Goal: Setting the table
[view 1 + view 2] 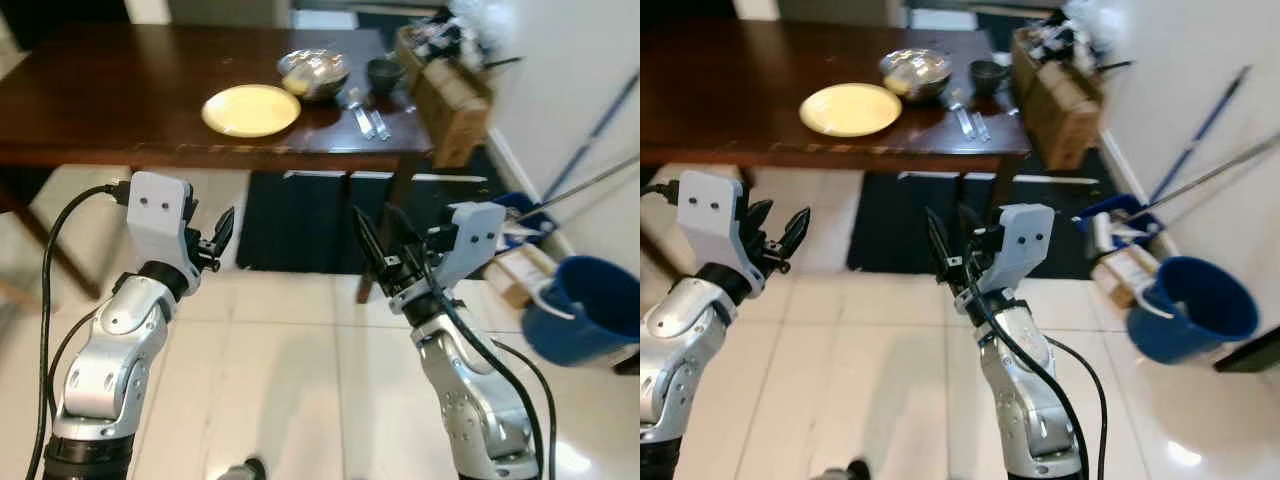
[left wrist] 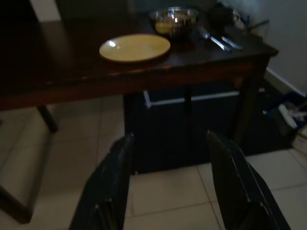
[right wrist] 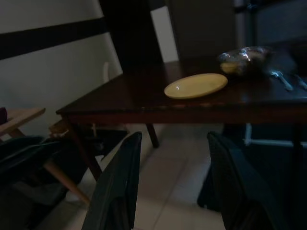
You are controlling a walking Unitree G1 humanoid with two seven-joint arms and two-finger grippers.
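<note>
On the dark wooden table (image 1: 120, 100) ahead lies a yellow plate (image 1: 251, 110). Behind it stands a shiny metal bowl (image 1: 313, 73). A dark cup (image 1: 383, 72) stands to the bowl's right, and metal cutlery (image 1: 366, 120) lies near the table's right front corner. My left gripper (image 1: 222, 232) is raised over the tiled floor, short of the table edge, open and holding nothing. My right gripper (image 1: 373, 215) hangs level with it near the table's front right leg, also open and holding nothing. Both wrist views look between the fingers (image 2: 110, 187) toward the plate (image 3: 195, 85).
A cardboard box (image 1: 450, 90) of clutter stands at the table's right end. A blue bucket (image 1: 590, 310) and mop handles stand by the right wall. Under the table lies a dark rug (image 1: 300, 220). A chair frame (image 3: 19, 120) stands off to the left.
</note>
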